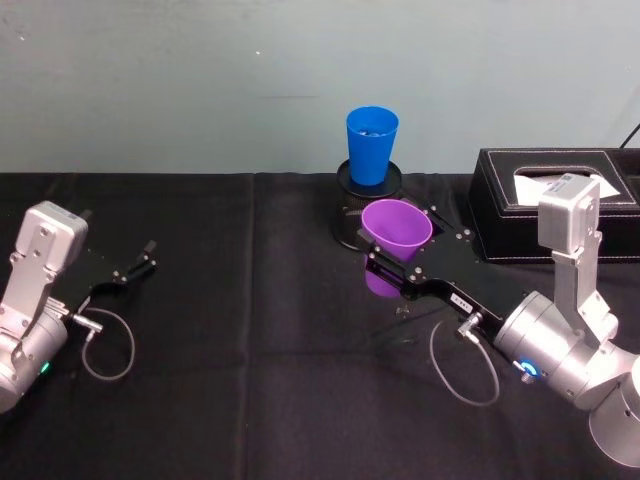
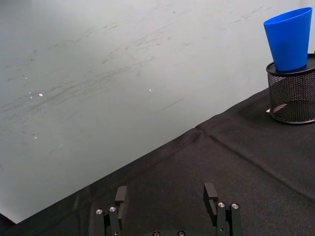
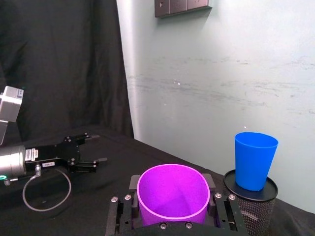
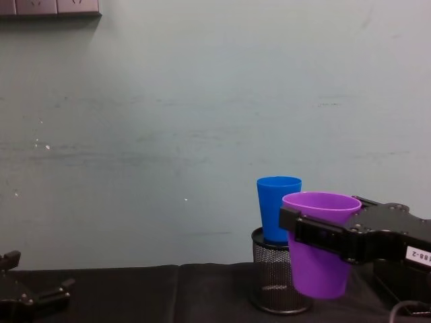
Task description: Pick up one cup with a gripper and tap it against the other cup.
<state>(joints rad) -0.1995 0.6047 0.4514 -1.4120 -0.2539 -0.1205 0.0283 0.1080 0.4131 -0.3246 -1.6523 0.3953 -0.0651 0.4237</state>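
Observation:
The purple cup (image 1: 395, 228) is held upright above the black cloth, with my right gripper (image 1: 398, 262) shut around its middle; it also appears in the chest view (image 4: 319, 259) and the right wrist view (image 3: 172, 192). The blue cup (image 1: 371, 143) stands on top of a black wire-mesh pen holder (image 1: 352, 215) just behind the purple cup, a small gap apart (image 4: 278, 207) (image 3: 254, 159) (image 2: 289, 38). My left gripper (image 1: 140, 262) rests open at the far left, low over the table (image 2: 167, 199).
A black tissue box (image 1: 552, 200) stands at the back right, close to my right arm. A pale wall (image 1: 200, 80) runs along the table's far edge. Cables loop beside both wrists on the black cloth (image 1: 250, 360).

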